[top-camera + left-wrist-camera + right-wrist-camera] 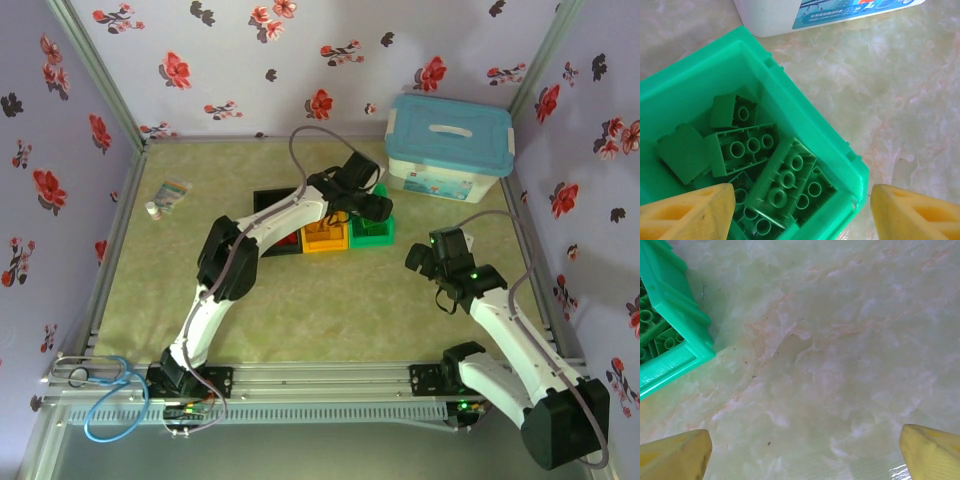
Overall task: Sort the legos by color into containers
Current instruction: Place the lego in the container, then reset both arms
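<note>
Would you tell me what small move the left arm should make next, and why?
Probably lift the left pincer straight up, clear of the green bin: its jaws stand open with nothing between them, and green bricks lie in the bin below.

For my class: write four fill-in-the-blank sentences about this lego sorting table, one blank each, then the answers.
1. The bin below the left gripper is coloured ____.
2. Of the three bins in the row, the orange bin stands in the ____.
3. The lid of the white tub is light ____.
4. The right gripper holds ____.
Answers: green; middle; blue; nothing.
</note>
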You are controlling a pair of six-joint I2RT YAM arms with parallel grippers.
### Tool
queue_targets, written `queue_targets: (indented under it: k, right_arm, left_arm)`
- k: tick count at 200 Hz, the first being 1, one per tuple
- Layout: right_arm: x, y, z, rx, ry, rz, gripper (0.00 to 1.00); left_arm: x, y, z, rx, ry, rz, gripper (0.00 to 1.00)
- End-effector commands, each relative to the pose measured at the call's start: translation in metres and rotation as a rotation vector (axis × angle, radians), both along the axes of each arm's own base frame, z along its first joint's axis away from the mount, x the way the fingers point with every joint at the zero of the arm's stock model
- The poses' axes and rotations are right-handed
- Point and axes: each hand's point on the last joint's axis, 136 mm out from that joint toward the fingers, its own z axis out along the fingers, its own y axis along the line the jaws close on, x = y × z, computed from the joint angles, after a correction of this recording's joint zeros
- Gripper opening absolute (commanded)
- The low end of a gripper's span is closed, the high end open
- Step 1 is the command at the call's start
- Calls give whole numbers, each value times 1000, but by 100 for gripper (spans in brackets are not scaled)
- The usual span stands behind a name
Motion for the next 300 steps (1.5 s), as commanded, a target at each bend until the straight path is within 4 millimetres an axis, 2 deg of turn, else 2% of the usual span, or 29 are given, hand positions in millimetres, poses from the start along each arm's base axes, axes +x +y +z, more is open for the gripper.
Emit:
queue_targets:
  k: [1, 43, 61, 74, 112, 135, 148, 167, 177, 191, 210, 242, 300]
  right_arm:
    - [2, 2, 7, 21, -27, 4, 98]
    - [9, 6, 22, 9, -67, 49, 99]
    - [16, 8, 35, -11, -109, 90, 99]
    - [24, 13, 53, -28, -163, 136, 99]
    - [42, 13, 116, -132, -361, 223, 99]
    - [42, 2, 138, -189, -501, 191, 99]
    - [38, -9, 143, -212, -569, 140, 99]
    - [28, -29, 138, -272, -630, 55, 99]
    - [20, -42, 128, -301, -628, -4, 99]
    - [12, -55, 112, -352, -601, -50, 99]
    - [-3, -75, 101, -394, -604, -146, 99]
    - [-10, -89, 78, -440, -600, -218, 99]
    - [-14, -92, 34, -479, -511, -204, 99]
  left_arm:
    - [-5, 11, 60, -51, -101, -4, 78]
    - [-22, 41, 109, -75, -245, 23, 79]
    - [-30, 66, 120, -63, -306, 61, 79]
    - [-34, 88, 133, -58, -369, 103, 79]
    - [-49, 172, 161, -32, -555, 306, 83]
    - [-61, 235, 174, -23, -658, 471, 85]
    - [-66, 276, 175, 21, -707, 599, 88]
    - [-74, 330, 164, 137, -752, 757, 89]
    - [-80, 354, 157, 206, -770, 819, 89]
    - [-88, 379, 148, 297, -788, 887, 90]
    - [-100, 407, 137, 412, -811, 972, 90]
    - [-114, 432, 110, 537, -842, 1018, 94]
    - [-132, 469, 47, 557, -803, 1113, 97]
